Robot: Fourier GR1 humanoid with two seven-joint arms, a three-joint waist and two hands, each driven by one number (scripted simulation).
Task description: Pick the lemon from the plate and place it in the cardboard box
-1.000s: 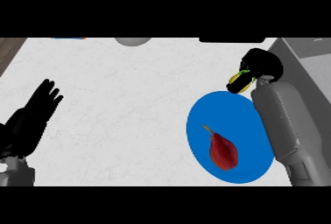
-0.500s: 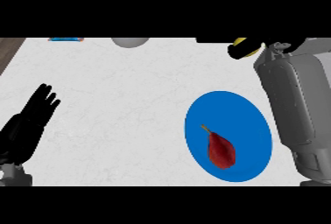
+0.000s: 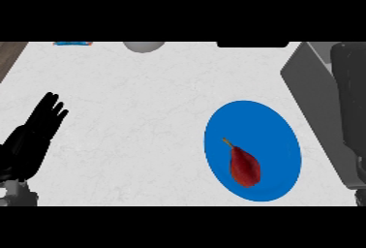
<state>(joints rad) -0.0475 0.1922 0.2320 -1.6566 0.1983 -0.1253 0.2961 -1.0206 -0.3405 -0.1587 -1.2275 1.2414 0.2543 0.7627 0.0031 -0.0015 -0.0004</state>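
Note:
A blue plate (image 3: pixel 275 123) lies on the white counter at the right, and on it rests a dark red, pear-shaped fruit with a short stem (image 3: pixel 244 165). No lemon shows on the plate or anywhere else in the head view. My right forearm (image 3: pixel 318 92) runs up the right side past the plate to the top edge, and its hand is out of sight there. The cardboard box, grey, can be seen at the right edge beside the plate. At the left edge my left hand (image 3: pixel 36 138) rests open with its fingers pointing up.
Along the counter's far edge sit a grey rounded object (image 3: pixel 144 46), a small blue item (image 3: pixel 73 43) and a dark shape (image 3: pixel 251 44). A brown strip (image 3: pixel 8 53) borders the counter at the upper left.
My right hand, shut on the lemon, rose from beside the plate's far rim toward the far right and has left the view with the lemon. The left hand stayed put.

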